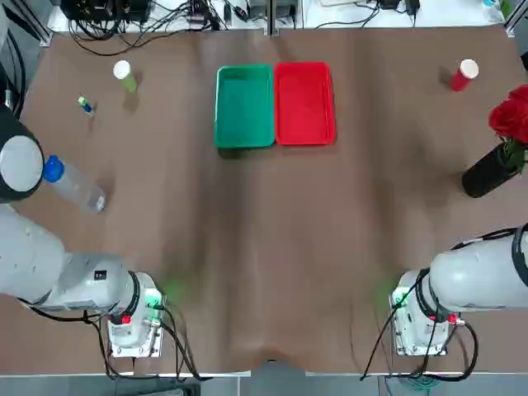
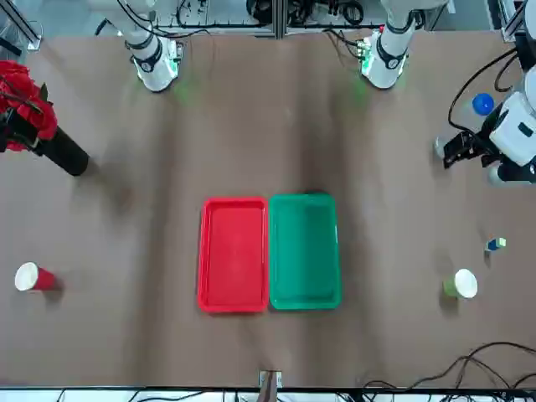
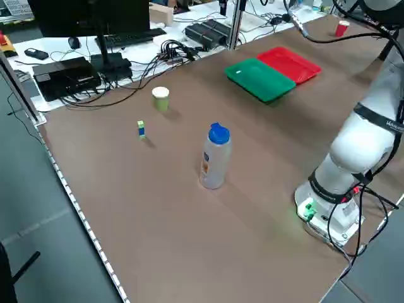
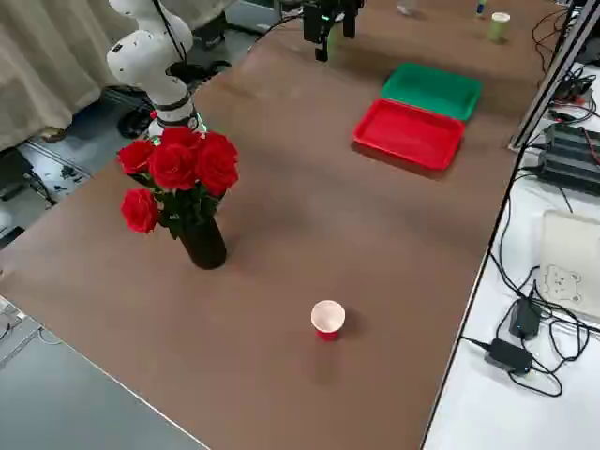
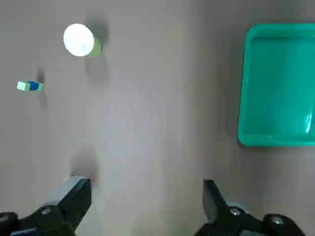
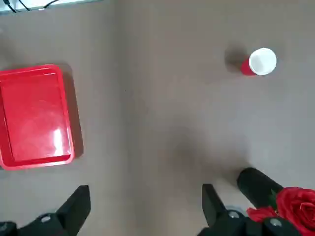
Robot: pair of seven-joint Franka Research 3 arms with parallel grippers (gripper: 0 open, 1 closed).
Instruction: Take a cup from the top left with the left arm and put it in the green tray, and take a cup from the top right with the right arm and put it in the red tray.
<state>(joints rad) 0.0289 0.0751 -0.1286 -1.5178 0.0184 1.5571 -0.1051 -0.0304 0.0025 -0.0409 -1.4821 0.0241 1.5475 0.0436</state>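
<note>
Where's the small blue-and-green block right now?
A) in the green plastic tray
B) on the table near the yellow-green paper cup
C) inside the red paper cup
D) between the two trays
B: the small blue-and-green block lies on the brown table, near the yellow-green paper cup.

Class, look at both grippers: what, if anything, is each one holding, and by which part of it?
Nothing is held: the left gripper and the right gripper both stand open above the table, with nothing between their fingers.
</note>
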